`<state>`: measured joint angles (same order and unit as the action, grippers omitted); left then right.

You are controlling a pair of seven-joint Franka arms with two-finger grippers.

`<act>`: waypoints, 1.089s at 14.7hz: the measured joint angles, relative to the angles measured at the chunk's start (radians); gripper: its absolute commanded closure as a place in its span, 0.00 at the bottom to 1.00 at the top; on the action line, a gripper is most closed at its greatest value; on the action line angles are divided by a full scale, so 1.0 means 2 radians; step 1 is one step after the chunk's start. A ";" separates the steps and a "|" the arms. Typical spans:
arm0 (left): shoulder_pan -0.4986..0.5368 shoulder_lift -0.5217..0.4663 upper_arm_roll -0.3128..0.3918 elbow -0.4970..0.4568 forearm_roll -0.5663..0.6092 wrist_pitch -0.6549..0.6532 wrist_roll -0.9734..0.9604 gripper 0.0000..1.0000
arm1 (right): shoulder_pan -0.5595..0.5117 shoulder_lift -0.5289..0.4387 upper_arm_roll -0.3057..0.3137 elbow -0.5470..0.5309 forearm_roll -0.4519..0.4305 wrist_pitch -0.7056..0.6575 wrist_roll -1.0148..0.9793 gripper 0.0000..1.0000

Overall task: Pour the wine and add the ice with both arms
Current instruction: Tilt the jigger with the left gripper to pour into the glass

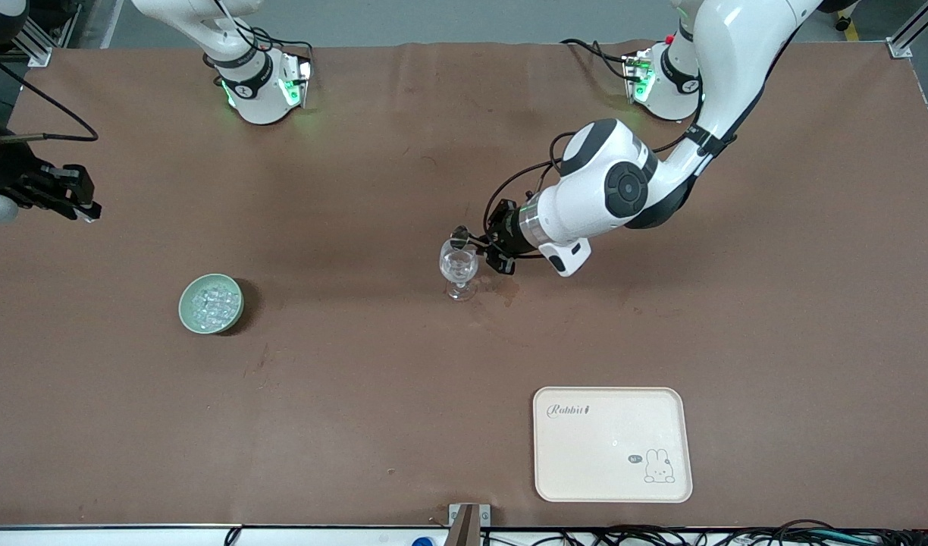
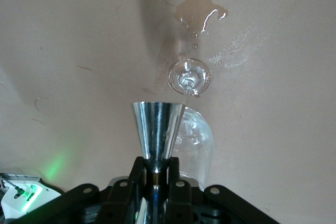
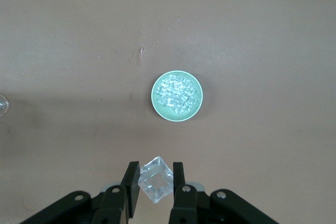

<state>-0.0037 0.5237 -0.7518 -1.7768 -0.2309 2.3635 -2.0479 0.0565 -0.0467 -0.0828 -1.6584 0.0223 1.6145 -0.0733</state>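
Here: tray (image 1: 612,444), cream, lettered "Rabbit". Ice (image 1: 211,303) heaped in green bowl (image 1: 186,311) toward the right arm's end of the bench (image 1: 358,394). Right end effector (image 3: 156,182) clamped on one cube (image 3: 155,180); left end effector (image 2: 156,169) clamped on steel jigger (image 2: 156,129) at stemmed glass (image 1: 459,268).

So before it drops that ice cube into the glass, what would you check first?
1. Ice cube clamped in right gripper: ok.
2. Right gripper over the glass: not ok, it is off at the right arm's end of the table.
3. Glass upright: ok.
4. Left gripper and its metal cup away from the glass: not ok, at the rim.
5. Table dry: not ok, spill by the glass.
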 measured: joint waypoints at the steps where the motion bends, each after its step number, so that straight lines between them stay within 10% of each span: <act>1: 0.000 0.000 0.000 0.000 0.002 0.000 -0.002 1.00 | 0.000 0.000 0.000 0.000 0.000 0.000 0.000 0.95; 16: 0.006 0.005 0.003 0.011 0.025 0.000 -0.028 1.00 | 0.000 0.000 -0.001 0.000 0.000 0.000 0.000 0.95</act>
<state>0.0091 0.5341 -0.7457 -1.7548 -0.1814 2.3627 -2.1046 0.0565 -0.0467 -0.0838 -1.6581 0.0226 1.6143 -0.0731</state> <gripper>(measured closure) 0.793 0.700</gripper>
